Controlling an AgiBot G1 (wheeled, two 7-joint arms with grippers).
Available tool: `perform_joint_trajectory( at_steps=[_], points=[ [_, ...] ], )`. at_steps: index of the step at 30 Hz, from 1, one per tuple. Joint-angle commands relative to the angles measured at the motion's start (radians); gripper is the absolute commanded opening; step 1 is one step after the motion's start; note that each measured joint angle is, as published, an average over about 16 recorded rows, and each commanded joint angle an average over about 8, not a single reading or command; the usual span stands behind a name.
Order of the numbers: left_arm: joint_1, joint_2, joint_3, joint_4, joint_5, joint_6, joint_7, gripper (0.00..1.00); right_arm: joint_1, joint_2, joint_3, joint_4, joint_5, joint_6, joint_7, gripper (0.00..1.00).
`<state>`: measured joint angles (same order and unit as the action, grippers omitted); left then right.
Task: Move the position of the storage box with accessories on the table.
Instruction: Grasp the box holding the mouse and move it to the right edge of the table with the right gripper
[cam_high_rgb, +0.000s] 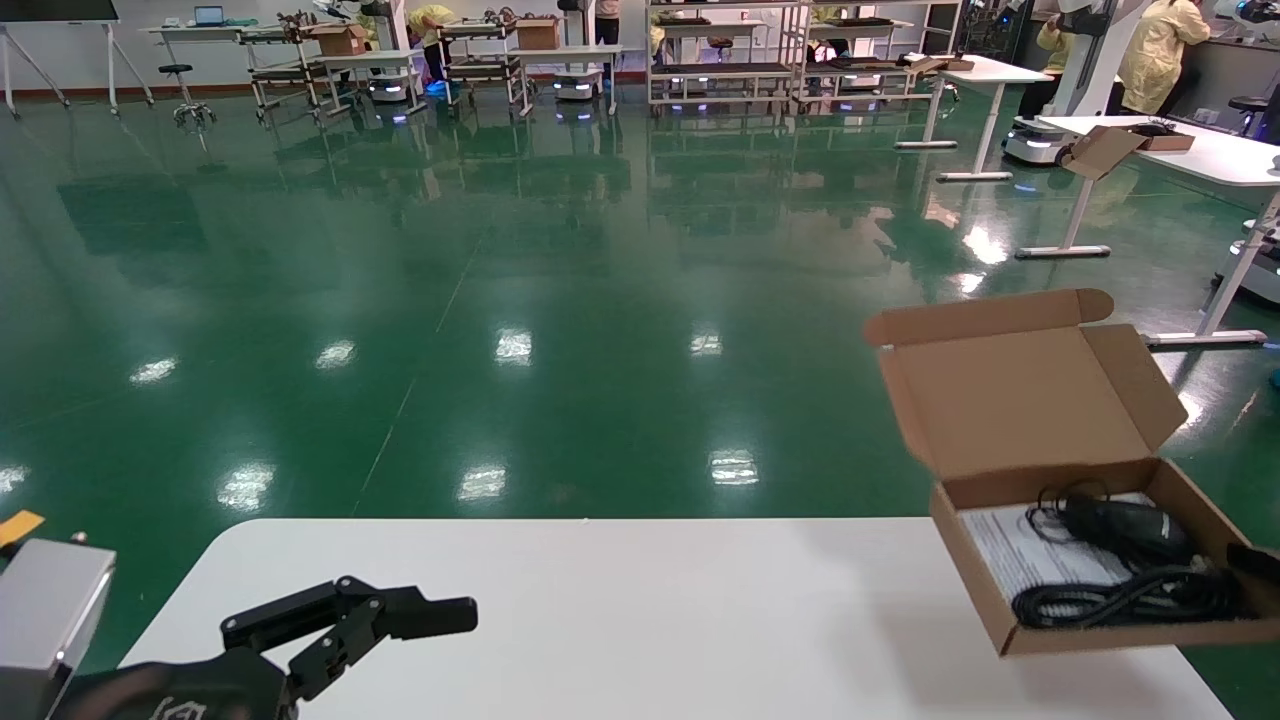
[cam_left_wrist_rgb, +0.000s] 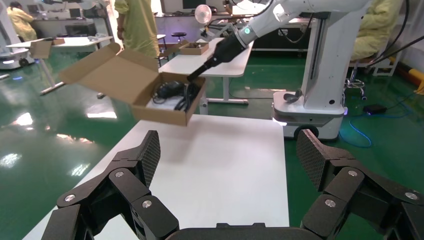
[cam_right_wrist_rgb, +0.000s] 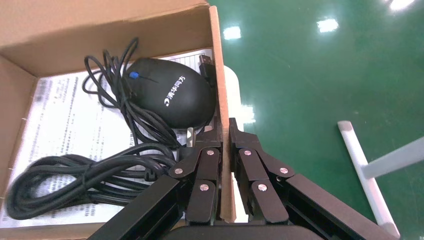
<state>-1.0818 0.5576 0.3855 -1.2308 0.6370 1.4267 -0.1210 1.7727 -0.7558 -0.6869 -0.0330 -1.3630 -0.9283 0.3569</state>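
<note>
1. Closest to me, the left gripper (cam_high_rgb: 400, 615) hovers high over the near left corner of the table (cam_high_rgb: 640, 620), its fingers (cam_left_wrist_rgb: 145, 152) spread wide apart with nothing between them.
2. Across the table from it, the right gripper (cam_right_wrist_rgb: 224, 131) is clenched on the side wall of the storage box (cam_high_rgb: 1090, 560), one finger inside the wall and one outside.
3. That box appears lifted clear of the table, hanging over the far right corner and partly past the edge, tilted a little, with a shadow on the white top below it.
4. Its flap lid (cam_high_rgb: 1020, 385) stands open, leaning away from the table.
5. Inside the box lies a black mouse (cam_right_wrist_rgb: 172, 92) with its thin cord (cam_right_wrist_rgb: 117, 85) looped beside it, resting on a white printed sheet (cam_right_wrist_rgb: 65, 112).
6. A thicker black cable bundle (cam_right_wrist_rgb: 85, 175) lies coiled on the same sheet, next to the clamped wall.
</note>
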Motion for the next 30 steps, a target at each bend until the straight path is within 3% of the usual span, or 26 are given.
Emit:
perform_joint_trajectory(
  at_steps=[1, 21, 30],
  points=[
    [0.0, 0.0, 0.0, 0.0, 0.0, 0.0, 0.0, 1.0, -0.019, 0.0, 0.005, 0.0, 0.007, 0.011, -0.005, 0.0],
    [0.0, 0.0, 0.0, 0.0, 0.0, 0.0, 0.0, 1.0, -0.169, -0.048, 0.043, 0.007, 0.063, 0.219, -0.026, 0.0],
    [0.0, 0.0, 0.0, 0.0, 0.0, 0.0, 0.0, 1.0, -0.213, -0.078, 0.057, 0.019, 0.082, 0.256, -0.027, 0.0]
  ],
)
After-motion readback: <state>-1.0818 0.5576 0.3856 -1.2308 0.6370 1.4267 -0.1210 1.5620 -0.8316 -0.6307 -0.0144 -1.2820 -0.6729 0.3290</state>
